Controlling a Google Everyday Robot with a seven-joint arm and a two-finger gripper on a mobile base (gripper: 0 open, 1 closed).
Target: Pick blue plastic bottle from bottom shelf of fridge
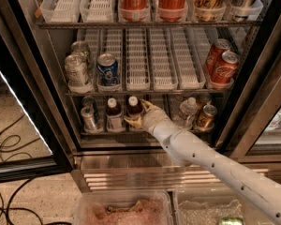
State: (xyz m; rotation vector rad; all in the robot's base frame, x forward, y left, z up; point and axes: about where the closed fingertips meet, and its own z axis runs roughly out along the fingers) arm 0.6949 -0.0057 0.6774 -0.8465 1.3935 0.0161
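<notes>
Gripper (139,114) at white-capped blue plastic bottle (134,108)

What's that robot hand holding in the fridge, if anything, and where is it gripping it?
It cannot be told for sure. The gripper is at the lower body of the right-hand brown white-capped bottle, which stands on the bottom shelf, not lifted.

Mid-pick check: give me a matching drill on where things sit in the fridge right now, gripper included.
1 gripper
2 blue can
3 red cola cans
4 clear water bottle

A middle shelf, right end
B bottom shelf, right of the arm
C bottom shelf, by the blue plastic bottle
D middle shelf, left part

Pairs: 1-C, 2-D, 3-A, 4-B
</notes>
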